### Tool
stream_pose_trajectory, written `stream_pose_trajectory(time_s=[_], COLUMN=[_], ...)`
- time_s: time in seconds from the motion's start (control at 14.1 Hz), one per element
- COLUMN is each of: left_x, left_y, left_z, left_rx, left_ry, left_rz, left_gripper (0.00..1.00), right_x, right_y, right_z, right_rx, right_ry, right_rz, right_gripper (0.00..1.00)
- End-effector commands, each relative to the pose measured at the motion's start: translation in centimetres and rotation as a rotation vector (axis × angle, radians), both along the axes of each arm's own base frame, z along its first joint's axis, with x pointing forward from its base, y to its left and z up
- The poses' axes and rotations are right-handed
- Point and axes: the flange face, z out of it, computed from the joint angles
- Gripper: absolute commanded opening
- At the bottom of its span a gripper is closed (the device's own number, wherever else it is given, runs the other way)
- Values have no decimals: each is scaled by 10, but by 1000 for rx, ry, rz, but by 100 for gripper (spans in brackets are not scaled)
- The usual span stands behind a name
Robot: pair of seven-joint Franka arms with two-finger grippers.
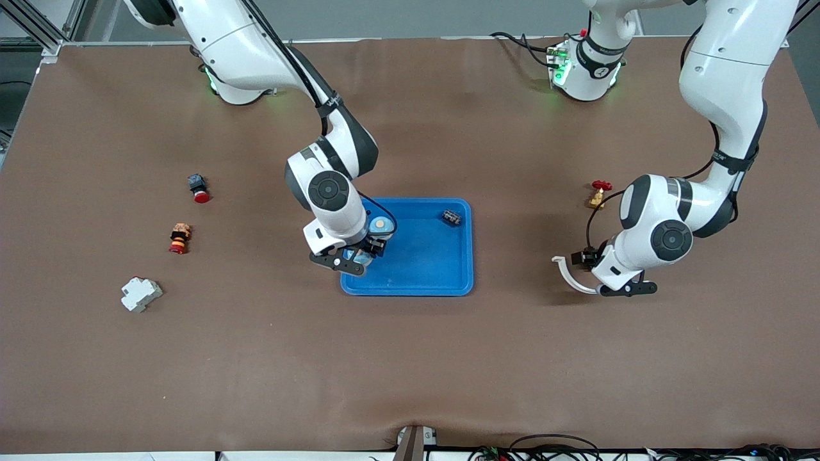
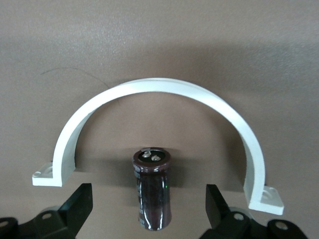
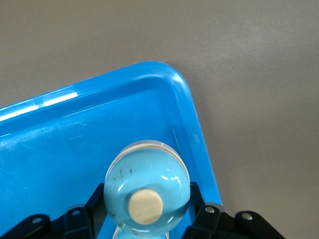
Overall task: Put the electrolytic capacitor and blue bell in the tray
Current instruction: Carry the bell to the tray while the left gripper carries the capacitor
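Observation:
The bright-blue tray [image 1: 448,269] lies mid-table. My right gripper [image 1: 360,253] is shut on the light-blue bell [image 1: 380,226], which has a cream button on top, and holds it just inside the tray's rim [image 3: 194,114] at the right arm's end. The right wrist view shows the bell [image 3: 147,191] between both fingers [image 3: 94,204]. My left gripper [image 2: 148,209] is open and low over the table near the left arm's end. The dark brown electrolytic capacitor [image 2: 152,191] lies between its fingers [image 2: 75,206], touching neither. The front view hides the capacitor.
A white half-ring clamp [image 2: 159,89] arches round the capacitor and shows in the front view [image 1: 569,275]. A small dark part [image 1: 451,217] lies in the tray. A red-handled brass valve [image 1: 599,194], a red push button [image 1: 198,189], a stacked red-orange part [image 1: 180,238] and a white breaker [image 1: 141,294] lie around.

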Motion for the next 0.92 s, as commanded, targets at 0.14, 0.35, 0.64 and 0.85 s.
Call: stream_pose_trajectory(time_s=[0.14,0.35,0.64,0.85], left_x=[-6,-12,-11,-10], left_y=[-2,-3,-4,-1], left_z=[-11,-14,-15,-13], left_rx=[11,13,17,15], left_ry=[17,37,36,34], left_rz=[0,23,56,68], left_gripper=[100,100,71,31], right_x=[7,1,-1,-7], right_y=[16,24,29,37], right_z=[-6,-19,-31,-39], right_rx=[-30,-49,-40,-37], right_ry=[-28,-33,-59,-64], right_rz=[-14,-31,-66,-71], right_gripper=[0,0,0,0])
